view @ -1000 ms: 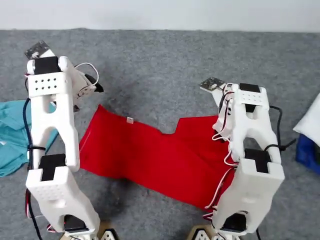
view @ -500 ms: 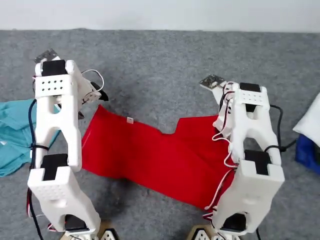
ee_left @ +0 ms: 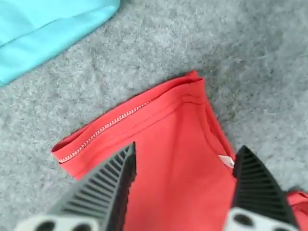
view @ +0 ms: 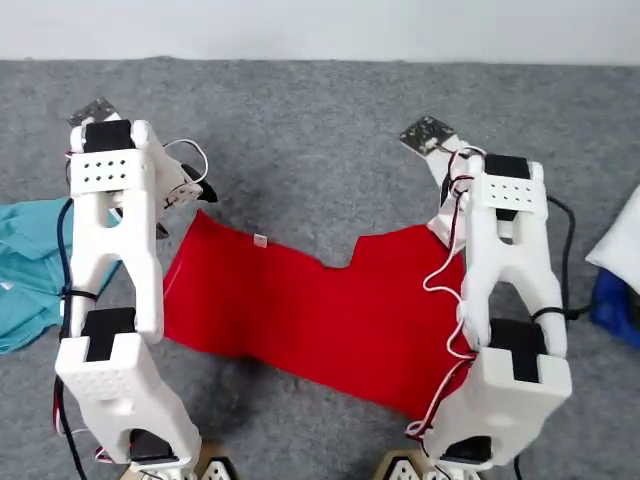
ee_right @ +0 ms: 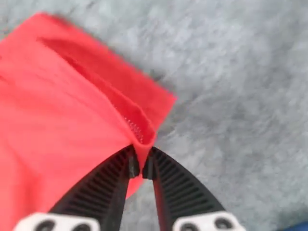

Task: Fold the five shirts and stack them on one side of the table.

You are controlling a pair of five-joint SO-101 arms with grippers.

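A red shirt (view: pixel 320 310) lies partly folded across the grey table between the two arms. My left gripper (ee_left: pixel 180 166) is open, hovering just above the shirt's far left corner (ee_left: pixel 159 120), with nothing between its fingers. My right gripper (ee_right: pixel 141 167) is shut on the hem of the red shirt (ee_right: pixel 72 110) at its far right corner. In the high view the left arm (view: pixel 110 210) stands over the shirt's left edge. The right arm (view: pixel 505 260) covers the shirt's right edge. A teal shirt (view: pixel 25 265) lies at the left table edge, also visible in the left wrist view (ee_left: pixel 43 24).
White cloth (view: pixel 622 245) and a blue item (view: pixel 612 305) lie at the right edge of the table. Bare grey carpet-like surface (view: pixel 320 140) stretches behind the red shirt to the far wall.
The right arm has moved away from the near edge, pulling the red shirt's right corner up and back. The left arm shifted slightly right a second ago, then stayed still.
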